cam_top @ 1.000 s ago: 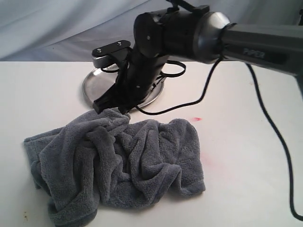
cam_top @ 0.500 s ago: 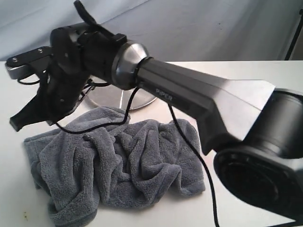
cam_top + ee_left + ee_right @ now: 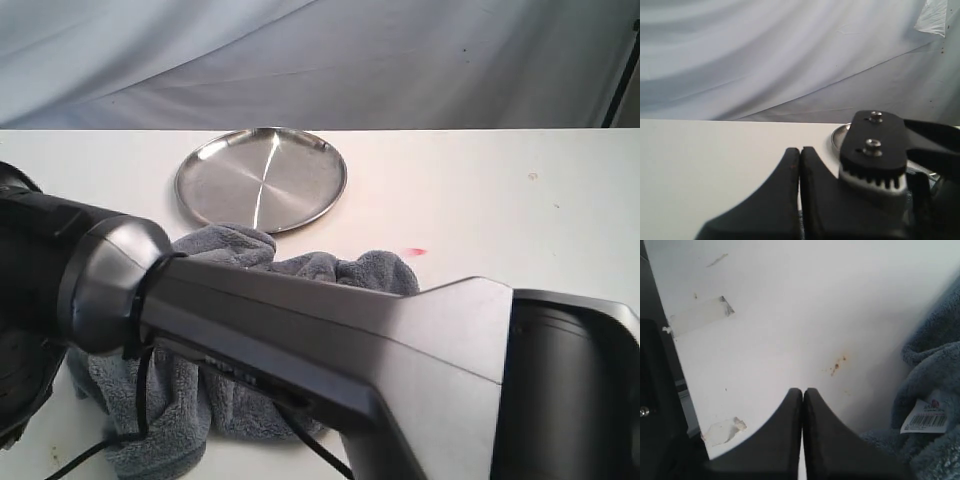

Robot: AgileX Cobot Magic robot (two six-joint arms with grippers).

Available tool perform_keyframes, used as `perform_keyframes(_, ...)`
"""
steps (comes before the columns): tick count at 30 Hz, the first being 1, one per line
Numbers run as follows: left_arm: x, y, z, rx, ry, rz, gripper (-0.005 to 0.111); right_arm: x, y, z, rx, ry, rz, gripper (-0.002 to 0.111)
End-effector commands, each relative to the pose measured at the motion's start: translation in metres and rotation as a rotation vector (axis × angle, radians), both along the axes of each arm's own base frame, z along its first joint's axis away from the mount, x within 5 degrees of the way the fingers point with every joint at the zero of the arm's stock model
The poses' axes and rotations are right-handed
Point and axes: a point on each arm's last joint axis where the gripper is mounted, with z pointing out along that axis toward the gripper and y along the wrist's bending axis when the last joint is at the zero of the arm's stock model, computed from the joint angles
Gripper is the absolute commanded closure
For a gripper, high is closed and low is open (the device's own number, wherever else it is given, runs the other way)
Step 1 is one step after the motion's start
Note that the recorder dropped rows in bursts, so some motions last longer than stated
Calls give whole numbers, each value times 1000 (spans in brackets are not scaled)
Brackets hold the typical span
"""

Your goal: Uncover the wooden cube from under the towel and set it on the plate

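The right gripper is seen pressed shut and empty over bare table, just beside the towel, whose edge is nearest this arm. The plate is found beyond the towel. The wooden cube is unseen, presumably covered.

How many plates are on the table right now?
1. The silver metal plate sits at the far side of the table, beyond the grey towel. The right arm blocks the near table, so more could be hidden.
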Motion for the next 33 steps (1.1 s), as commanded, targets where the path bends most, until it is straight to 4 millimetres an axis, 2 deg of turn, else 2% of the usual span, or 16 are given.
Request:
perform_keyframes(1,0,0,-1,-1,2,-1,105,-4,0,3,-18,-19,-6,108)
perform_keyframes(9,0,0,-1,-1,2,-1,105,-6,-5,-3,-51,-2,-17,108)
perform_keyframes(13,0,0,-1,-1,2,-1,105,-11,-21,-12,-113,20,-20,108)
perform_keyframes(18,0,0,-1,-1,2,-1,105,-15,-44,-11,-55,-1,-53,108)
perform_keyframes(24,0,0,-1,-1,2,-1,105,-20,-93,-1,6,-20,-118,108)
perform_keyframes(33,0,0,-1,-1,2,-1,105,4,-205,-14,22,-27,-348,108)
